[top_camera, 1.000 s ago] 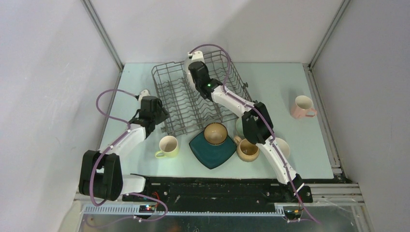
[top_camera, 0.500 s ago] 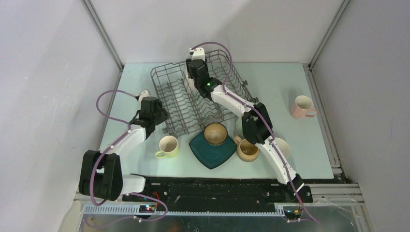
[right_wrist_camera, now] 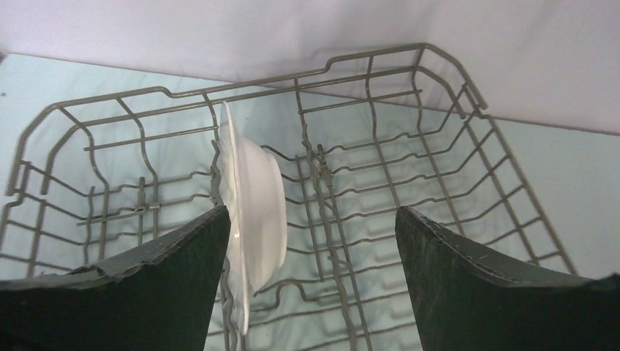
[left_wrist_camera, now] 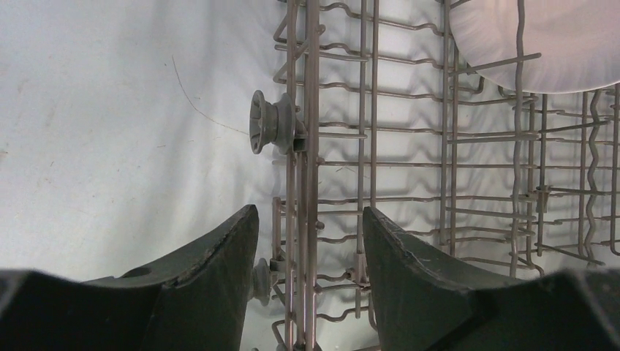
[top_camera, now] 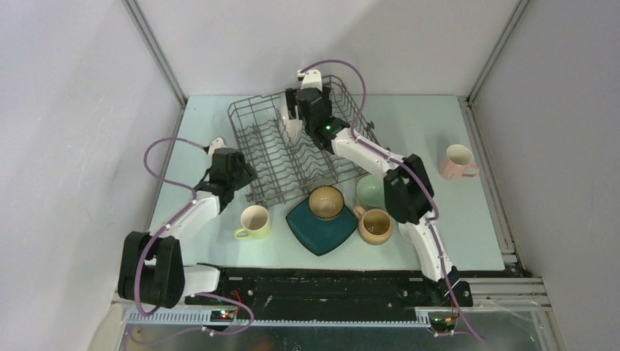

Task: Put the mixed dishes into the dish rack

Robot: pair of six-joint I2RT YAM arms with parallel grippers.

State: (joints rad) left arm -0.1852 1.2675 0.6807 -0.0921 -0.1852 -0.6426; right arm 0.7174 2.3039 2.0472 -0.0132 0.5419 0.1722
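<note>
- right hand (right_wrist_camera: 312,212) is spread wide over the dish rack (top_camera: 270,153), holding nothing
- white round plate (right_wrist_camera: 256,194) stands on edge between the rack's tines, right beside one finger of that hand
- left hand (left_wrist_camera: 308,210) is half open, straddling the rack's side wall, not clamped on it

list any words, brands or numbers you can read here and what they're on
None can be read.
The dish rack, white dish, yellow mug and teal plate show no markings.
The small circuit board at the near edge is too small to read.

Robot lab cell: bare white walls (top_camera: 409,44) and aluminium frame posts (top_camera: 155,51).
</note>
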